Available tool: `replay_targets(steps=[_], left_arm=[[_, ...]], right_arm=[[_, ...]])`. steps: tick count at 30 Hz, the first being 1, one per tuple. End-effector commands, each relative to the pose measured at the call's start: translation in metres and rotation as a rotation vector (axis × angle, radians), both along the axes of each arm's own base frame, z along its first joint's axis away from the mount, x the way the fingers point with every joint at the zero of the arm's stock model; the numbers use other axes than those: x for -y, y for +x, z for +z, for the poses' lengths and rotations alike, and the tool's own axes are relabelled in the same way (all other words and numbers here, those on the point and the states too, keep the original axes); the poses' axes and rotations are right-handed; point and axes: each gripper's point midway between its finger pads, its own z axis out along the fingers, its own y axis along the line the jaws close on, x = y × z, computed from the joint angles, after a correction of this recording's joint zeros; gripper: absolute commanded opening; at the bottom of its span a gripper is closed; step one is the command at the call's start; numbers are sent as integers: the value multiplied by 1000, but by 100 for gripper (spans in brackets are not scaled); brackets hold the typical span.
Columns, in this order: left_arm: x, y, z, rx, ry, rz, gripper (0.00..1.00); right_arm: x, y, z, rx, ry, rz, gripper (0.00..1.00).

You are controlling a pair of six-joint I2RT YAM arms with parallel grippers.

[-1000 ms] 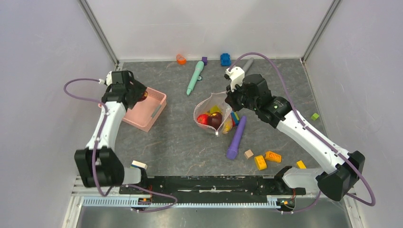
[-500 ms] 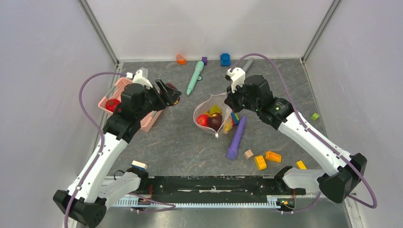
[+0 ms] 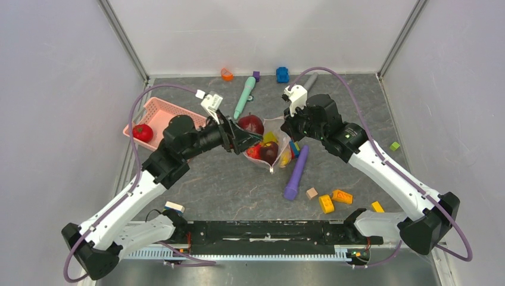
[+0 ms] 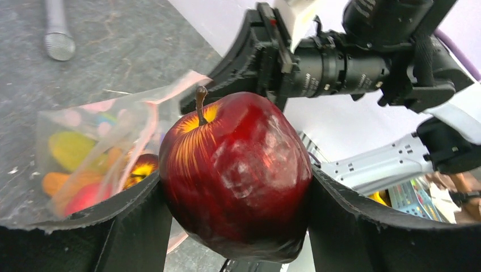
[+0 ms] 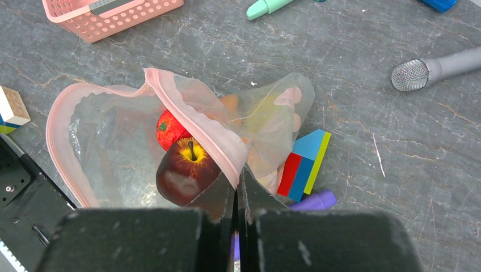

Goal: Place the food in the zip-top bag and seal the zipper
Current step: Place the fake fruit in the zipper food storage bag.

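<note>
The clear zip-top bag (image 3: 267, 142) lies mid-table with its mouth held open. My right gripper (image 5: 238, 182) is shut on the bag's pink zipper strip (image 5: 195, 120) and lifts that edge. Inside the bag (image 5: 108, 133) lie a dark maroon apple (image 5: 182, 174), a red fruit (image 5: 168, 128) and yellow pieces. My left gripper (image 4: 235, 195) is shut on a glossy red apple (image 4: 235, 175) and holds it just above the bag's mouth, at its left side (image 3: 251, 124). Another red fruit (image 3: 142, 132) lies in the pink basket (image 3: 162, 112). I cannot make out the slider tab.
A multicoloured block (image 5: 304, 164) and a purple stick (image 3: 296, 173) lie against the bag's right side. A teal marker (image 3: 244, 97) and a grey microphone (image 5: 431, 71) lie behind. Loose blocks (image 3: 333, 199) sit at the front right, small toys along the back wall.
My left arm has swung from the pink basket to the right, carrying the red apple to the bag's mouth. The right gripper and the bag have stayed put.
</note>
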Motion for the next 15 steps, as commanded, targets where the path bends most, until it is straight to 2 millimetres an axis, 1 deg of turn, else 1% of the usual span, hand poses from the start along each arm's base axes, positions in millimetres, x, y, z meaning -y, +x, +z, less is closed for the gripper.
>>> replay_targets(steps=[1,3,5,7,9,11,12,15], left_arm=[[26,-9,21,133,-11,-99,27],[36,-9,17,131,5,-121,27],[43,-7,7,118,29,-132,28],[47,-2,-7,100,59,-117,32],[45,12,-27,68,116,-51,35],[42,19,-43,46,183,-17,36],[41,20,-49,39,206,-12,36],[45,19,-57,32,227,-15,38]], right_arm=[[-1,3,11,32,31,-1,0],[-1,3,11,34,29,-2,0],[0,3,12,39,29,-7,0],[1,4,12,39,27,-10,0],[1,4,14,43,28,-11,0],[2,4,15,45,28,-15,0],[2,4,17,50,31,-15,0],[0,2,19,52,42,1,0]])
